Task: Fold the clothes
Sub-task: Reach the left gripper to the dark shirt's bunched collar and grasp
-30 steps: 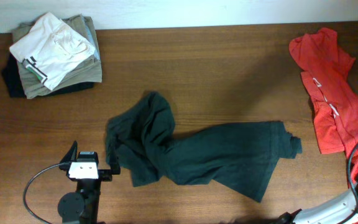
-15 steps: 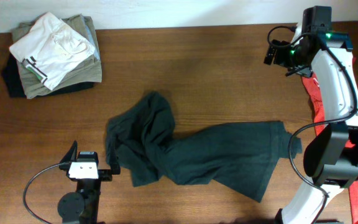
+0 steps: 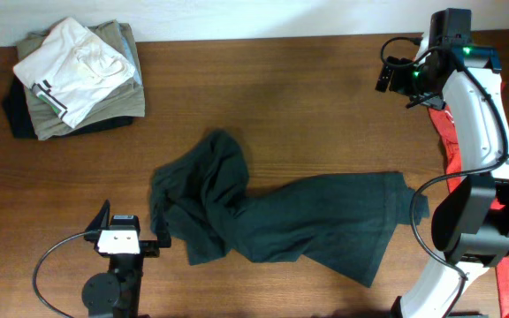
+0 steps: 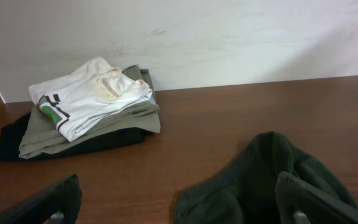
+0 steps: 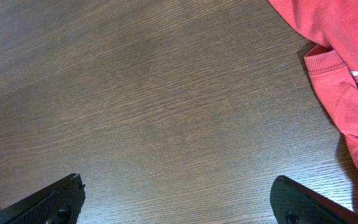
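The dark shirt is not folded yet: it lies crumpled and twisted near the middle of the desk's (image 3: 281,88) front edge, with the left claw (image 4: 179,190) released just beside its left end and the right claw (image 5: 176,186) released, empty, over the back right corner.

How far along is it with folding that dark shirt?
The dark T-shirt doesn't look folded yet: it lies crumpled on the table. Nothing is in hand: the left end effector is open beside it, and the right end effector is open over bare wood near the red shirt. The whole fold is left.
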### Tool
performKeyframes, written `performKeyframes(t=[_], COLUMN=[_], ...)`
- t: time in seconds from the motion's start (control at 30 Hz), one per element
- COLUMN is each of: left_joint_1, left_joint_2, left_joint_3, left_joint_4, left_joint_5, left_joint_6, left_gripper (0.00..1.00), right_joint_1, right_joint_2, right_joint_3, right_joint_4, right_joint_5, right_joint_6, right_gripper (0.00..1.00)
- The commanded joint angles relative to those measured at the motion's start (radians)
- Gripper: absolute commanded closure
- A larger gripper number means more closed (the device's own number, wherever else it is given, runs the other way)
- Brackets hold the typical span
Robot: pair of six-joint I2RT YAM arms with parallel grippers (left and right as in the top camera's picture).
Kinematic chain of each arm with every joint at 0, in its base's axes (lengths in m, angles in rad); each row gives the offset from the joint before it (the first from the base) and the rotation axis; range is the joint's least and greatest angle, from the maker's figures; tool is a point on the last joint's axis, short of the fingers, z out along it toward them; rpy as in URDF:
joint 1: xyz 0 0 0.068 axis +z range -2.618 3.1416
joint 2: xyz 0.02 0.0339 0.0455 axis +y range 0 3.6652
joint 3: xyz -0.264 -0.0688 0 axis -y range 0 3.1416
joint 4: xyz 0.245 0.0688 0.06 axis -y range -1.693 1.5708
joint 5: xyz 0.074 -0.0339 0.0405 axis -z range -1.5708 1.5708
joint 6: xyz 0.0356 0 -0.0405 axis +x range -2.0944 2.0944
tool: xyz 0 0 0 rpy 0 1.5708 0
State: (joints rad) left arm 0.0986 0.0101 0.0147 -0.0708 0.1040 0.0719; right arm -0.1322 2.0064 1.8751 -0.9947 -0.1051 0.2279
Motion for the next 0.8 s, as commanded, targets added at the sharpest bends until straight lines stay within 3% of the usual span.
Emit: performKeyframes(t=[0.0,0.13,0.17,0.27,0.37,0.5,0.57,0.6,0.7,0.77], left_joint_1=[0.005,0.005,0.002,0.002,0.002,0.002,0.002,0.002,0.002,-0.030], left_joint_2=[-0.005,-0.005,-0.005,-0.005,-0.004,0.213,0.478,0.690,0.929,1.038], left_joint_3=[-0.006,-0.006,-0.005,-0.005,0.007,0.222,0.492,0.707,0.787,0.812], left_joint_4=[-0.001,0.000,0.007,0.192,0.354,0.289,0.023,-0.197,-0.203,-0.232], left_joint_5=[0.003,0.019,0.127,0.368,0.413,0.417,0.459,0.614,0.827,0.795], left_joint_6=[0.013,0.011,-0.060,-0.224,-0.319,-0.316,-0.301,-0.143,-0.127,-0.128], left_gripper=[0.01,0.01,0.01,0.01,0.01,0.01,0.01,0.01,0.01,0.01], right_joint_1=[0.001,0.001,0.001,0.001,0.001,0.001,0.001,0.001,0.001,0.001], right_joint_2=[-0.001,-0.001,-0.001,-0.001,-0.001,-0.001,-0.001,-0.001,-0.001,-0.001], right_joint_3=[-0.002,-0.002,-0.002,-0.002,-0.002,-0.002,-0.002,-0.002,-0.002,-0.002], right_joint_4=[0.001,0.001,0.001,0.001,0.001,0.001,0.001,0.001,0.001,0.001], right_joint_5=[0.016,0.016,0.016,0.016,0.016,0.016,0.016,0.016,0.016,0.016], right_joint_6=[-0.006,-0.006,-0.006,-0.006,-0.006,-0.006,-0.006,-0.006,-0.006,-0.006], right_gripper=[0.01,0.01,0.01,0.01,0.01,0.01,0.01,0.01,0.01,0.01])
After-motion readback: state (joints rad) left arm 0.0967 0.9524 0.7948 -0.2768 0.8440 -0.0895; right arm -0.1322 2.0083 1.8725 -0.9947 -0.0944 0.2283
